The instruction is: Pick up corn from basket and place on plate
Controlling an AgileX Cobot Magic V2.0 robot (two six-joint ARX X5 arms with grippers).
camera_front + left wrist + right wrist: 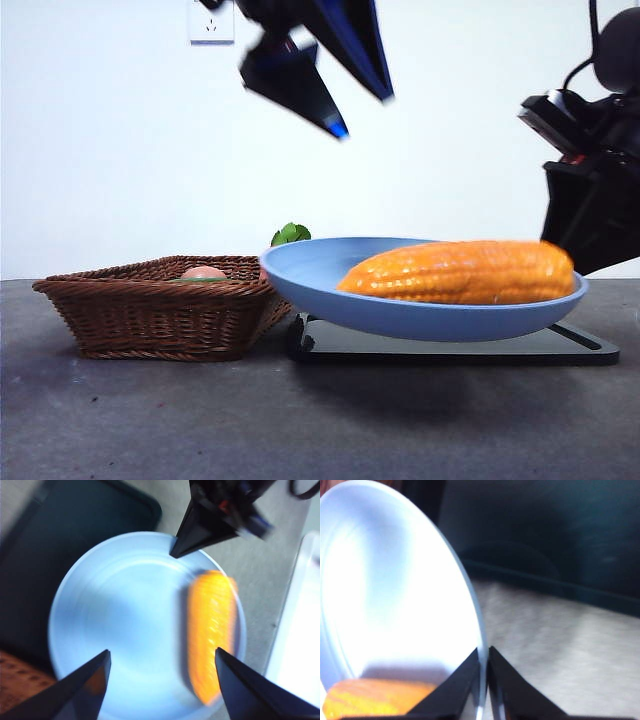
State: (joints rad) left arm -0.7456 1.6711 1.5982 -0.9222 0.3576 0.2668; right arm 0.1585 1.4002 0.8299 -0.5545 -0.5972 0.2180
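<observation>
The orange-yellow corn (pixel 465 272) lies on its side in the light-blue plate (pixel 320 275), toward the plate's right half. The plate is tilted, its left rim higher, just over a black tray (pixel 450 345). My right gripper (pixel 483 650) is shut on the plate's rim (pixel 470 600), with the corn (pixel 375 697) close beside its jaws. It shows at the right edge of the front view (pixel 580 255). My left gripper (pixel 162 652) hangs open well above the plate (pixel 125 615) and corn (pixel 212 630), high in the front view (pixel 362 113). The brown wicker basket (pixel 150 315) stands to the left.
A small peach-coloured item (pixel 204 272) sits in the basket, and green leaves (pixel 290 234) show behind the plate's left rim. The black tray (pixel 60 540) lies under the plate. A white flat thing (pixel 300 630) lies beside the plate in the left wrist view.
</observation>
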